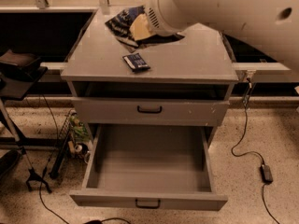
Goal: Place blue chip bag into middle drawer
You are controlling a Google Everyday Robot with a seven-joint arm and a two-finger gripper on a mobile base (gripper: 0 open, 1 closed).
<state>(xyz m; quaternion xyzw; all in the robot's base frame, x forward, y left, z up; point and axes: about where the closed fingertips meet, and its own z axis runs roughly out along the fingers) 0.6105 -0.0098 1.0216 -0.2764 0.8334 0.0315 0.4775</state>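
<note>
The blue chip bag (122,23), crumpled dark-blue foil with white patches, is held in my gripper above the grey cabinet top (196,55). My gripper (148,21) is at the bag's right side, mostly hidden behind my big white arm (219,8). The middle drawer (149,158) is pulled wide open below, with a plain grey inside and a small black handle at its front. Nothing lies in it.
A small flat dark-blue packet (136,61) lies near the front of the cabinet top. The upper drawer front (149,110) is closed. A cable and power adapter (266,172) lie on the floor at right. A black stand (18,73) and clutter (77,135) are at left.
</note>
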